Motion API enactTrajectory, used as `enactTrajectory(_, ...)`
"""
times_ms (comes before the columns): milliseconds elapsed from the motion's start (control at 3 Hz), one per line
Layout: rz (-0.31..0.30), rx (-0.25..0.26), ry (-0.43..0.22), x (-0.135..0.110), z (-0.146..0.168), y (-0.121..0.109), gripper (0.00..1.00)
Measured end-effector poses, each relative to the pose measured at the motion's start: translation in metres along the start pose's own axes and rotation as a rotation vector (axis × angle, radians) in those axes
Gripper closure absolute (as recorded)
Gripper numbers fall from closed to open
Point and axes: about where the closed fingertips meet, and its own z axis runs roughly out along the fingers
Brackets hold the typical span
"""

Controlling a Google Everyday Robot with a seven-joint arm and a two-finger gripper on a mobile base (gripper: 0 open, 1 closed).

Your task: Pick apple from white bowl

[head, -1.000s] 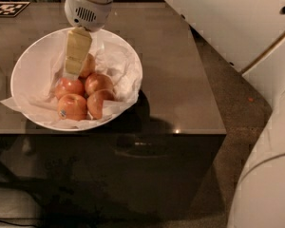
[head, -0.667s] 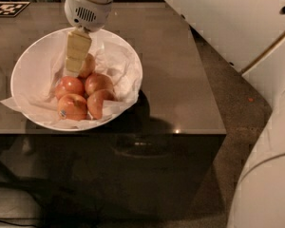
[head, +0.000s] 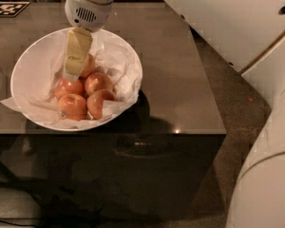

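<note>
The white bowl (head: pixel 28 63), lined with crumpled white paper, stands on the left part of a dark table. Several red-orange apples lie close together in it. One apple with a small sticker (head: pixel 72 107) is at the front, with another (head: pixel 99 102) to its right. Two more apples (head: pixel 97 82) (head: pixel 69 87) lie behind them. One apple (head: pixel 89 65) at the back is partly hidden by my gripper. My gripper (head: pixel 72 70) reaches down into the bowl from above, with its beige tip at the back apples.
The dark table (head: pixel 180 80) extends to the right of the bowl, with its front edge just below the bowl. A black-and-white marker tag (head: pixel 7 8) lies at the far left corner. My white arm and body (head: pixel 256 42) fill the right side.
</note>
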Motion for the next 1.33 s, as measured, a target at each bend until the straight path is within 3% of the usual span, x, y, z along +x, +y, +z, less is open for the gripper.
enactTrajectory(667,0.007,-0.024,0.021,0.003,0.013,-0.005,0.0)
enactTrajectory(1333,0.02,-0.05,0.029,0.004,0.031,-0.002,0.09)
